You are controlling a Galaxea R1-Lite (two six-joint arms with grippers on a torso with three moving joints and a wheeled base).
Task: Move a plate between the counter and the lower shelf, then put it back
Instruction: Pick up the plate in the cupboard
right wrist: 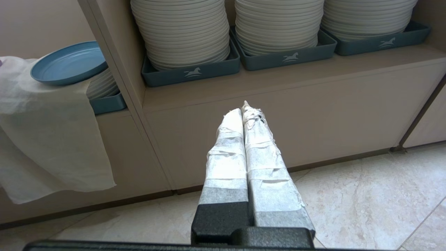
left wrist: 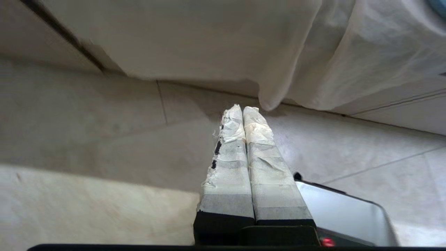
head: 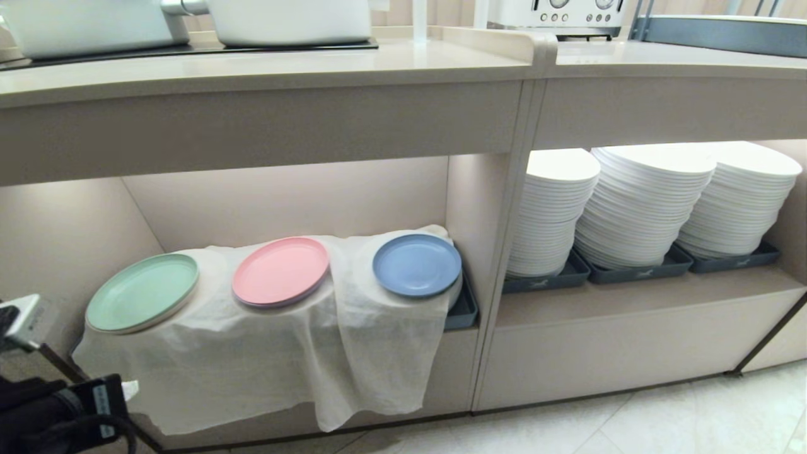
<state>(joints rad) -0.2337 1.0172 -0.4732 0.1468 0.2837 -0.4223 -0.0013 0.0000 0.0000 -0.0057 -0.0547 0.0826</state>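
The light blue plate (head: pixel 417 265) rests on the white cloth (head: pixel 265 353) in the lower shelf (head: pixel 296 202), at its right end; the right wrist view shows the plate (right wrist: pixel 68 63) too. Above runs the beige counter (head: pixel 265 69). My left gripper (left wrist: pixel 244 111) is shut and empty, low over the floor beside the cloth's hanging edge (left wrist: pixel 278 101); only part of that arm (head: pixel 57 410) shows at the head view's lower left. Shut and empty as well, my right gripper (right wrist: pixel 243 111) hangs low before the cabinet front under the white plate stacks.
A mint green plate (head: pixel 142 292) and a pink plate (head: pixel 280 271) lie on the same cloth. White plate stacks (head: pixel 643 202) in grey trays fill the right compartment. White pots (head: pixel 290 22) stand on the cooktop, a toaster (head: pixel 555 12) farther right. Tiled floor (head: pixel 662 416) below.
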